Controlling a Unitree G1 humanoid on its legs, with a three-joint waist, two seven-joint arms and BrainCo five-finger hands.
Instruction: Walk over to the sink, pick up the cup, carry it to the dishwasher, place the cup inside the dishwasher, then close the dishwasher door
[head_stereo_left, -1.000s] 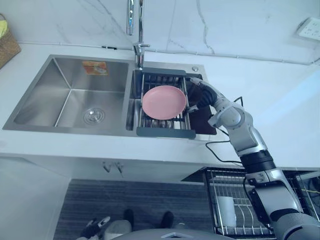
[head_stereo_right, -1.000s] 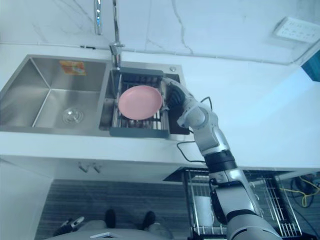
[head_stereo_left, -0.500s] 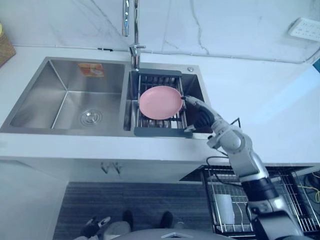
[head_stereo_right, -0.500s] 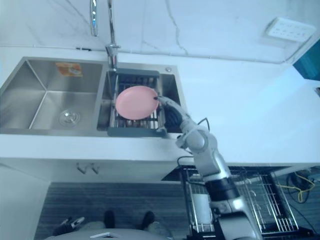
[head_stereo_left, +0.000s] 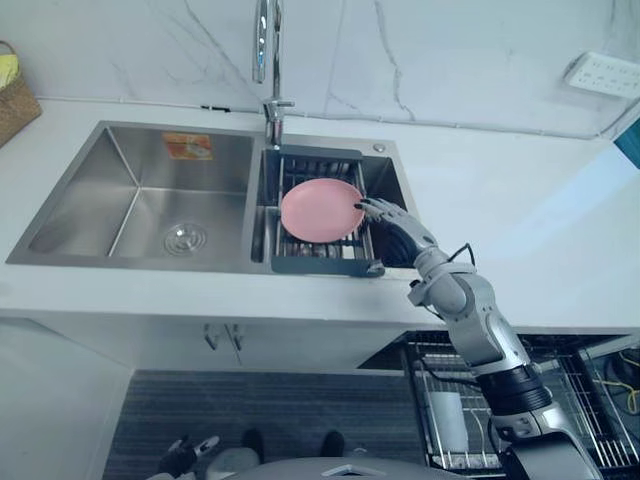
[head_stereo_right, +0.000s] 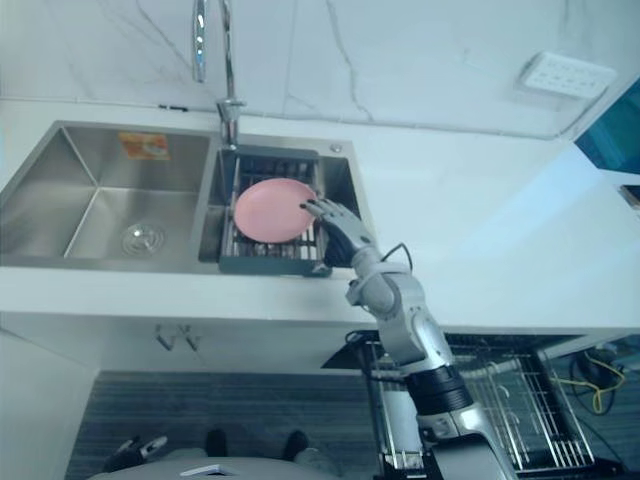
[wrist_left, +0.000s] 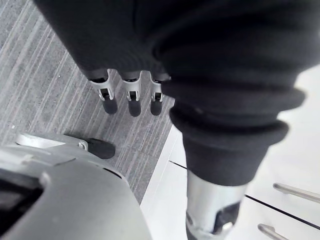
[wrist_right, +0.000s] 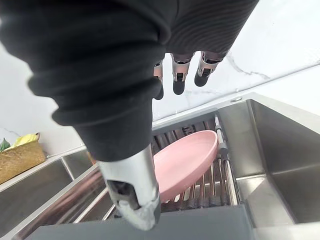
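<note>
Steel double sink (head_stereo_left: 100, 170), right basin: robot's right hand (head_stereo_left: 398, 232) moves, fingers spread, empty, by the round pink plate (head_stereo_left: 320, 210). No pickup, I'd say; white cup-like thing (head_stereo_left: 450, 420) stands in the dishwasher's wire rack (head_stereo_left: 570, 390).

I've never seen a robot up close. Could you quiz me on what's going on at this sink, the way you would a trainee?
1. What lies on the rack in the sink?
A) a pink plate
B) a green bowl
C) a black pan

2. True or false: the right hand is curled tight round the plate.

3. Fill in: the bare basin with the round drain is on the robot's ____ side.

Key
1. A.
2. False: its fingers are spread open, by the plate's edge.
3. Left.
</note>
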